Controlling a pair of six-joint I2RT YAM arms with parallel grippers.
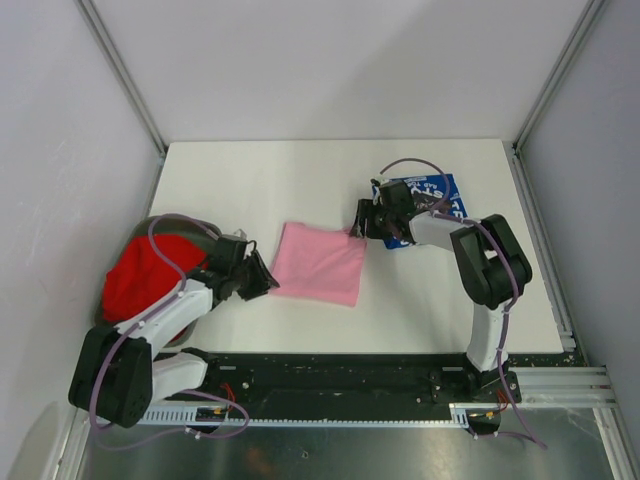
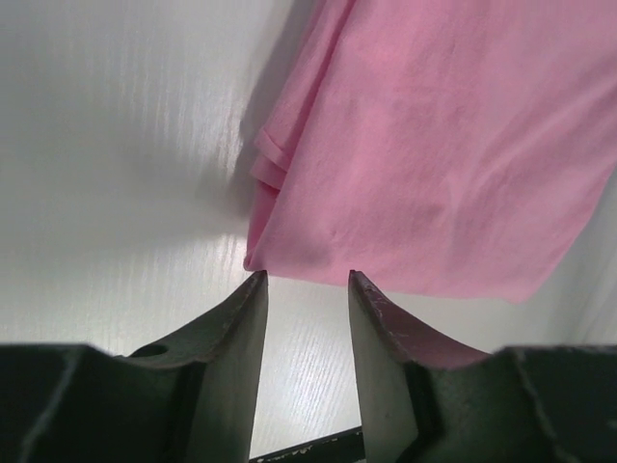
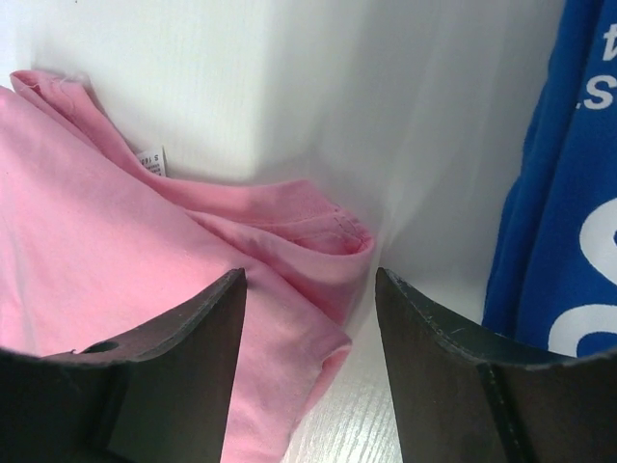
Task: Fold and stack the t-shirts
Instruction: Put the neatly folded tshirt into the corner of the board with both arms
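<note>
Left fingers point(image 2: 227, 367) parted, empty, at pink t-shirt point(image 2: 434, 145) edge; right fingers point(image 3: 193, 367) parted over its corner; uneven pinch could drag cloth, undo fold

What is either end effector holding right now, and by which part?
Nothing. Both the left end effector and the right end effector stand open at opposite sides of the pink t-shirt, no cloth pinched.

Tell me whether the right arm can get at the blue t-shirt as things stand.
Probably yes. The blue t-shirt lies just beside the right gripper, whose jaws stand open at the pink t-shirt's corner. Only bare table shows between them.
</note>
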